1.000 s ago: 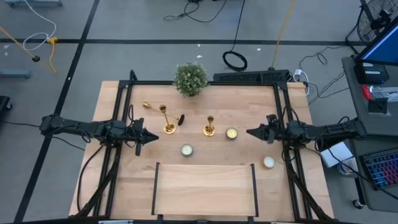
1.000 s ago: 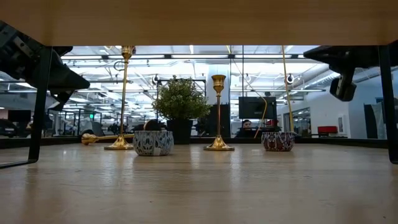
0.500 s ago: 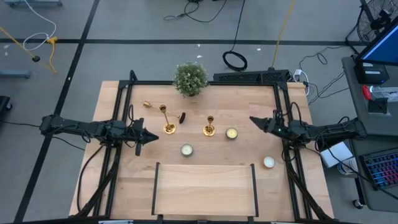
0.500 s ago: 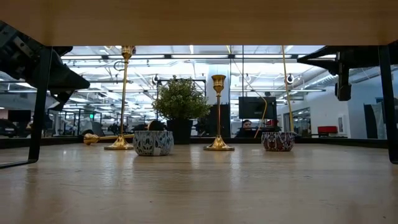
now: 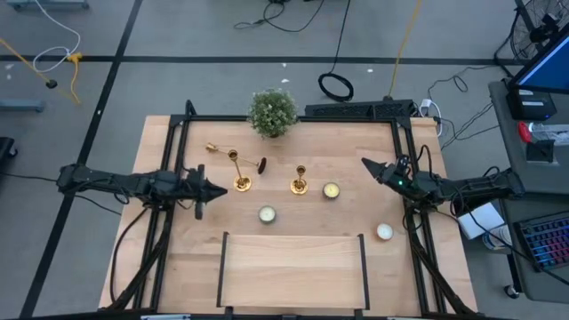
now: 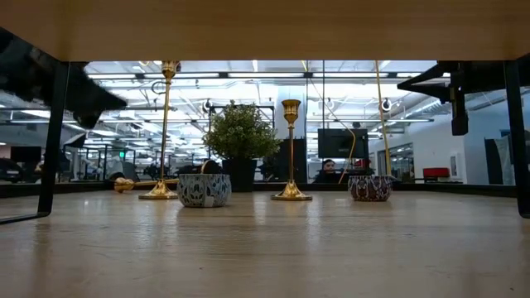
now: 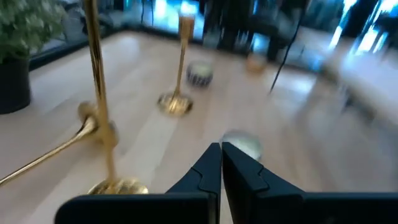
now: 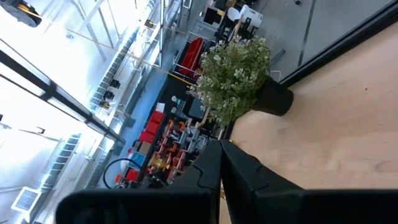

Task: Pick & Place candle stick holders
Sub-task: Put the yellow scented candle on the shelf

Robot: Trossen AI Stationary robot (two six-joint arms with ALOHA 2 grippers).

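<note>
The tabletop (image 5: 293, 258) is pale blond wood with a faint grain, edged by a black frame (image 5: 293, 118). Three candle stick holders (image 5: 300, 180) are shiny gold. The potted plant (image 5: 272, 112) is bushy green in a black pot. Two tealight bowls (image 6: 204, 189) carry a blue-and-white pattern, one with dark red; from above their candles (image 5: 267, 214) look pale cream. Both arms (image 5: 124, 184) are black.

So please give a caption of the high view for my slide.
Two shut grippers, left and right, flank three gold candlesticks on a wooden table, one lying down.
</note>
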